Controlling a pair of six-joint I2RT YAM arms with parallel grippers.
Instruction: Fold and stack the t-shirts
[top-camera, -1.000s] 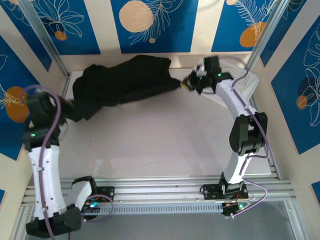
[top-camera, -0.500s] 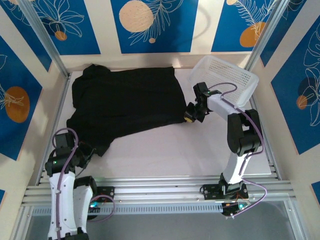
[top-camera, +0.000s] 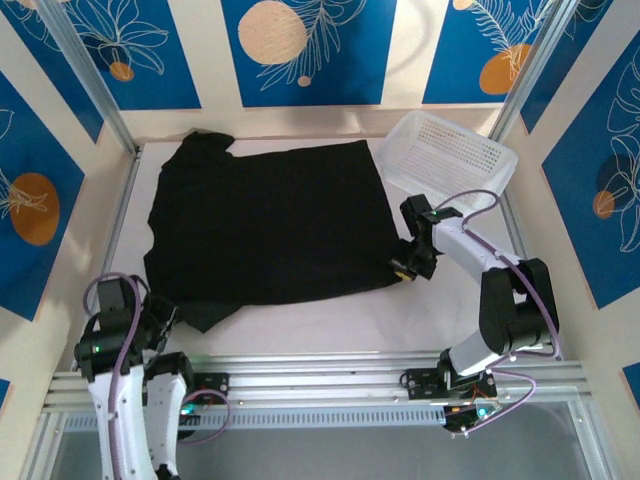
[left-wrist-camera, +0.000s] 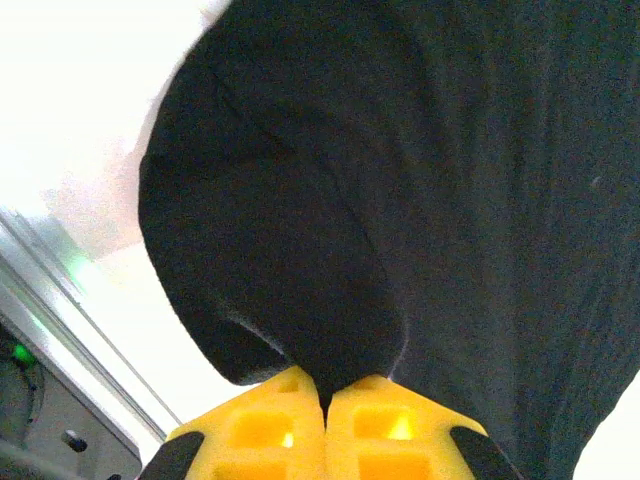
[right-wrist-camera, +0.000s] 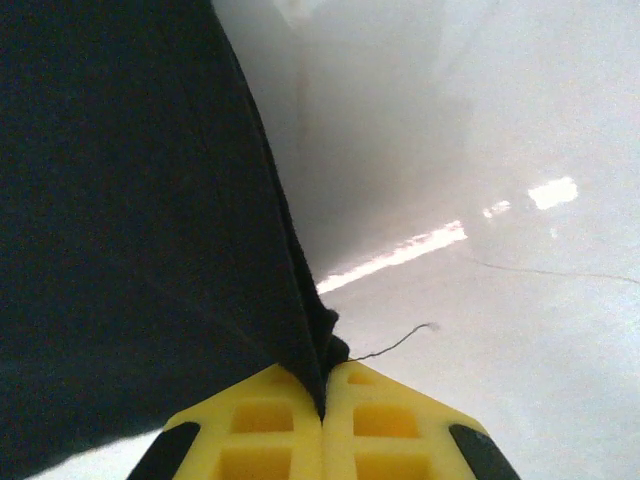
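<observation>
Left gripper (top-camera: 172, 316), at the lower left of the overhead view, is clenched on the t-shirt (top-camera: 270, 225) at its lower left corner. Its wrist view shows the yellow fingers (left-wrist-camera: 270, 430) pressed together, with a black fold bulging out just above them. Right gripper (top-camera: 404, 268), right of centre, is pinched on the lower right corner. In that wrist view the hem runs straight down into the seam between the closed fingers (right-wrist-camera: 390, 425), and a loose thread (right-wrist-camera: 395, 342) curls off just beside them.

The t-shirt lies spread almost flat, plain black face up, over the upper left and middle of the table (top-camera: 330, 320). Its edge is wavy down the left side, and a little cloth is bunched at the upper left corner.

A white perforated basket (top-camera: 490, 170) sits at the upper right, skewed to the table edge. Its left end is just beside the t-shirt's upper right corner; whether they touch I cannot tell. The right arm (top-camera: 470, 250) reaches in from the lower right below the basket, and its purple cable (top-camera: 470, 195) loops up close to the basket's near wall.

The table is white and glossy, and the right wrist view catches a bright streak of light on it. Aluminium rails (top-camera: 330, 385) run along the bottom of the overhead view, where both arm bases are bolted. Behind and beside the table stand cream walls (top-camera: 300, 50) with blue panels printed with white leaf outlines and orange discs. Two silver posts (top-camera: 85, 75) slant up from the table's far corners.
</observation>
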